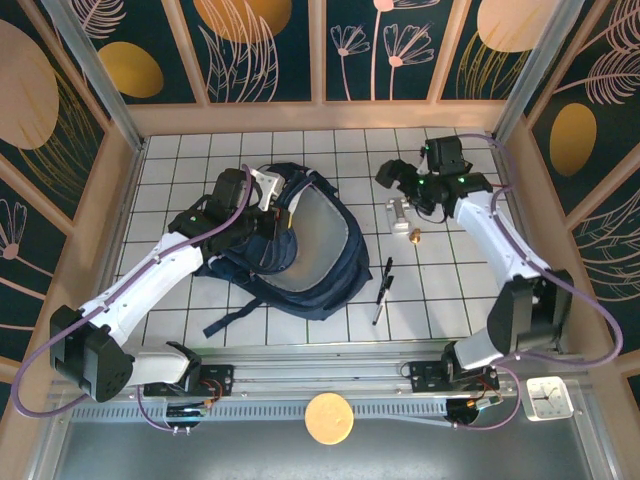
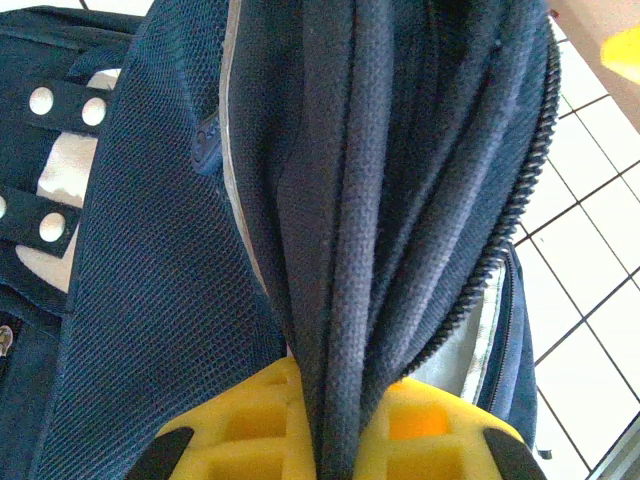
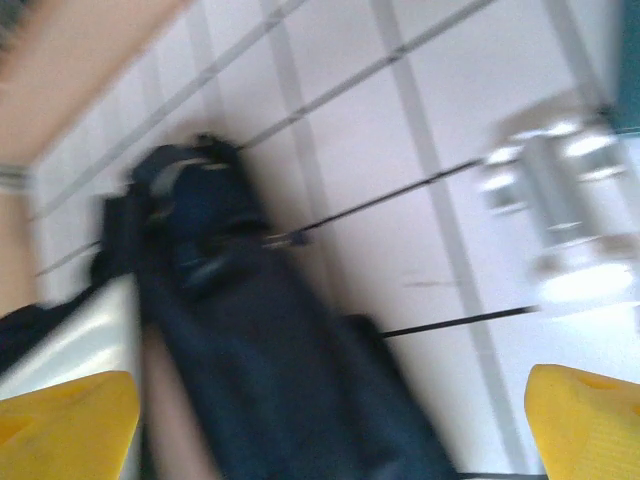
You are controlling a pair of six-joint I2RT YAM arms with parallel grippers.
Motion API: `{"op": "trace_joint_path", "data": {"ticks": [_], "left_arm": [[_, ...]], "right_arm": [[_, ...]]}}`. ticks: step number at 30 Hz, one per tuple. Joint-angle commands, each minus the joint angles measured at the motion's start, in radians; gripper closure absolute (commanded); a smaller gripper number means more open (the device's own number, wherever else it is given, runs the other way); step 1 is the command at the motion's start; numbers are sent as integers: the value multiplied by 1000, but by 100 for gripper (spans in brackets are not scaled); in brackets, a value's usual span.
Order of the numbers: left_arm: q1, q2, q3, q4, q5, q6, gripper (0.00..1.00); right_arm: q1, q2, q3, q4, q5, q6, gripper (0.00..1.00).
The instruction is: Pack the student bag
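The student bag [image 1: 310,255], a large navy backpack, lies in the middle of the tiled table with its main opening gaping and its pale lining showing. My left gripper [image 1: 268,216] is at the bag's upper left rim. In the left wrist view its yellow fingers [image 2: 240,430] are shut on a thick fold of navy fabric [image 2: 350,250] beside the zipper edge. My right gripper [image 1: 392,177] hovers to the right of the bag. Its yellow fingertips [image 3: 60,420] stand wide apart with nothing between them. That wrist view is blurred, with the bag [image 3: 250,350] below.
A silver-white cylinder [image 1: 398,213] and a small brass piece [image 1: 414,236] lie under the right gripper. Two black pens [image 1: 383,285] rest right of the bag. Wooden walls ring the table. A round wooden disc [image 1: 330,418] and a small clock [image 1: 548,397] sit at the near edge.
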Motion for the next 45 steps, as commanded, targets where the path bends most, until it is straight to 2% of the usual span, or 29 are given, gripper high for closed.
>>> {"op": "trace_joint_path", "data": {"ticks": [1, 7, 20, 26, 39, 42, 45], "left_arm": [[1, -15, 21, 93, 14, 25, 100], [1, -13, 31, 65, 3, 39, 100], [5, 37, 71, 29, -3, 74, 100], [12, 55, 73, 24, 10, 79, 100], [24, 66, 63, 4, 18, 98, 100], [27, 63, 59, 4, 16, 99, 100], [28, 64, 56, 8, 18, 99, 100]], "right_arm": [[-47, 124, 41, -141, 122, -195, 1], [-142, 274, 108, -94, 198, -235, 3], [-186, 611, 432, -139, 285, -260, 3], [-204, 714, 549, -175, 307, -265, 1], [-194, 858, 674, -210, 303, -269, 2], [-189, 872, 679, -207, 296, -265, 6], [-183, 873, 677, -201, 287, -261, 15]]}}
